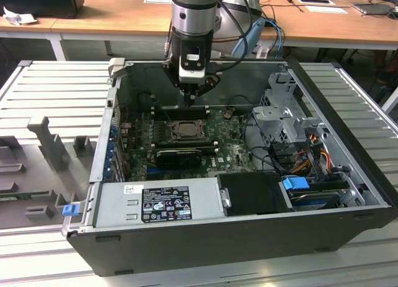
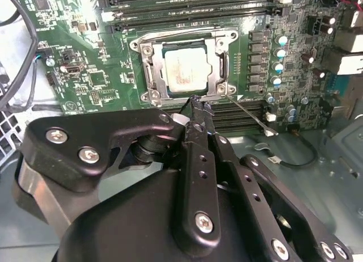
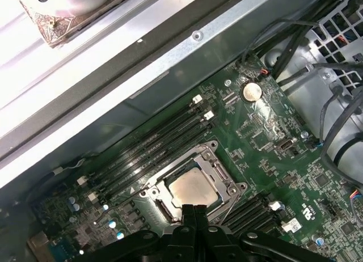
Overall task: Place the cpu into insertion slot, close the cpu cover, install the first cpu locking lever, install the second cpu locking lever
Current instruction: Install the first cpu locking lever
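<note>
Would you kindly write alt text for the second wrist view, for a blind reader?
The shut gripper hovers at the edge of the insertion slot, where the cpu sits under the closed cpu cover; one thin lever angles out across the motherboard.

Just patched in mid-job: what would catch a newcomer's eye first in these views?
The arm reaches down into the open computer case, its tool just above the motherboard. In the second wrist view, the silver cpu sits framed by the cpu cover, and one thin locking lever angles away from the cover's corner beside the tool's tip.
</note>
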Motion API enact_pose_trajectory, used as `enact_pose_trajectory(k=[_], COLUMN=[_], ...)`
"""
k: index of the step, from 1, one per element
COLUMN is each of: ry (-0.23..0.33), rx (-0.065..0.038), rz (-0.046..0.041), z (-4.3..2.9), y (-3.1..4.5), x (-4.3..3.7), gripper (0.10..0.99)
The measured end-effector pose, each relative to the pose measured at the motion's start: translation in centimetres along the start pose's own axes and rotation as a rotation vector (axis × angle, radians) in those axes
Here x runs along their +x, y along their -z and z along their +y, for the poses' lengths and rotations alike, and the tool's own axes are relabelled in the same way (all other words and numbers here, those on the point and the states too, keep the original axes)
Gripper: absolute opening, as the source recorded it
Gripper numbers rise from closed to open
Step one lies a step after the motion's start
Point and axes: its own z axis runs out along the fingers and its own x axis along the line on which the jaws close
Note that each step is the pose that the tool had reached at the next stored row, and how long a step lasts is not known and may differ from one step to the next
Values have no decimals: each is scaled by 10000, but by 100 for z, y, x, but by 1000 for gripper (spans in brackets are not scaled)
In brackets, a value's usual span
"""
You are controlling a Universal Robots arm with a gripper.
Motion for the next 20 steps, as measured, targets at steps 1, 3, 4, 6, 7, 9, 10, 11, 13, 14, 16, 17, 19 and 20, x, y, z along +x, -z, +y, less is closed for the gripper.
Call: enact_pose_trajectory(k=[1,3,4,6,7,9,10,11,13,14,16,17,19,20], ry=[84,212,280,514,586,743,805,874,1001,1062,1200,1285,1436,1502], rx=[2,4,6,10,12,15,17,17,20,22,24,26,29,31], rz=[3,8,11,19,22,28,30,33,37,40,45,48,54,56], z=[0,0,0,0,0,0,0,0,0,0,0,0,0,0], y=[0,0,0,0,0,0,0,0,0,0,0,0,0,0], x=[0,0,0,0,0,0,0,0,0,0,0,0,0,0], gripper=[106,106,106,106,106,106,106,106,106,106,106,106,106,106])
